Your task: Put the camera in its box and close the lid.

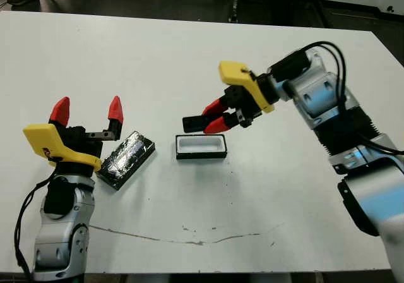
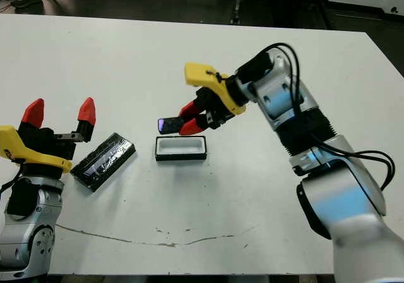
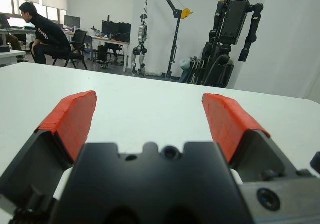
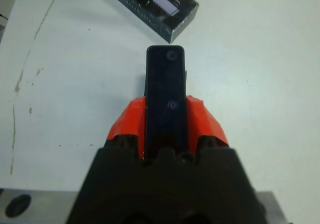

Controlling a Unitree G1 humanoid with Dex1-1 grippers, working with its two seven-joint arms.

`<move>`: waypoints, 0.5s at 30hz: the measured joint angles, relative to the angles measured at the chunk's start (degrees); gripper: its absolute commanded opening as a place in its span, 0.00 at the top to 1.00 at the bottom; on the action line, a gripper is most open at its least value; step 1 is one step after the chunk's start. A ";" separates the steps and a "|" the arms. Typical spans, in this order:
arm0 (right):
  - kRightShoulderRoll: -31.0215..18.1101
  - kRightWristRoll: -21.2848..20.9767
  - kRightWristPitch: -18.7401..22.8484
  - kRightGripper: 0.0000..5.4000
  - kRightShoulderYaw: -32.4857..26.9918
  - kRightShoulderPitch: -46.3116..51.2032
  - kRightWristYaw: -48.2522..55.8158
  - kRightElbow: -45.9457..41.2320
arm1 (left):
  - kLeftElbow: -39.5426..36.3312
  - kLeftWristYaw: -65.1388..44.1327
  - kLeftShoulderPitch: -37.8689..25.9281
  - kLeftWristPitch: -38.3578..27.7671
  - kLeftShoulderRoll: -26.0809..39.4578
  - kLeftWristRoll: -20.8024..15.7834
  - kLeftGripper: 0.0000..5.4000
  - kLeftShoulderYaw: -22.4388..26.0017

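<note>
holding the camera pinched in your right gripper at the box's 12 o'clock; drop it crooked and it'll catch the rim. left gripper gapes wide.

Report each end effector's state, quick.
Left end effector: open, empty.
Right end effector: shut on the camera, above the box.

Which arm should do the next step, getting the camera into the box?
Right. The right gripper is already shut on the camera, holding it just above the open box. The left gripper is open and holds nothing, off to the side by the lid.
</note>
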 measured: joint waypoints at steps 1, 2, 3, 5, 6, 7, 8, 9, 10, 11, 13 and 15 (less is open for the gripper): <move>0.03 -0.18 0.00 0.69 0.02 0.00 0.00 0.25 | 0.00 0.09 0.00 0.00 -0.01 0.00 0.00 0.01; 0.08 -0.37 0.00 0.69 0.05 0.01 0.00 0.56 | 0.00 0.11 0.00 0.00 -0.01 -0.02 0.00 0.01; 0.13 -0.53 -0.09 0.69 0.10 0.05 0.00 0.79 | -0.01 0.12 0.00 0.00 -0.01 -0.03 0.00 0.00; 0.18 -0.86 -0.42 0.69 0.14 0.23 -0.01 0.94 | -0.01 0.12 0.01 0.00 -0.01 -0.04 0.00 0.00; 0.19 -1.09 -0.54 0.69 0.15 0.32 -0.02 1.03 | -0.01 0.12 0.01 -0.01 -0.01 -0.04 0.00 0.01; 0.20 -1.19 -0.56 0.69 0.17 0.39 -0.03 1.12 | -0.01 0.12 0.02 -0.01 -0.01 -0.04 0.00 0.01; 0.20 -1.28 -0.58 0.69 0.19 0.46 -0.04 1.20 | -0.01 0.12 0.04 -0.01 -0.01 -0.07 0.00 0.01; 0.20 -1.36 -0.74 0.69 0.20 0.51 -0.04 1.31 | -0.01 0.12 0.05 -0.01 -0.01 -0.08 0.00 0.01; 0.23 -1.46 -0.94 0.69 0.22 0.52 -0.04 1.54 | -0.01 0.12 0.06 -0.01 -0.01 -0.09 0.00 0.01; 0.28 -1.66 -0.96 0.69 0.25 0.53 -0.06 1.85 | -0.01 0.12 0.07 -0.02 -0.01 -0.09 0.00 0.01; 0.44 -1.98 -1.08 0.69 0.30 0.56 -0.14 2.45 | -0.01 0.12 0.09 -0.02 -0.02 -0.10 0.00 0.00; 0.79 -2.51 -1.14 0.69 0.38 0.58 -0.36 3.17 | -0.02 0.12 0.13 -0.02 -0.04 -0.11 0.00 0.01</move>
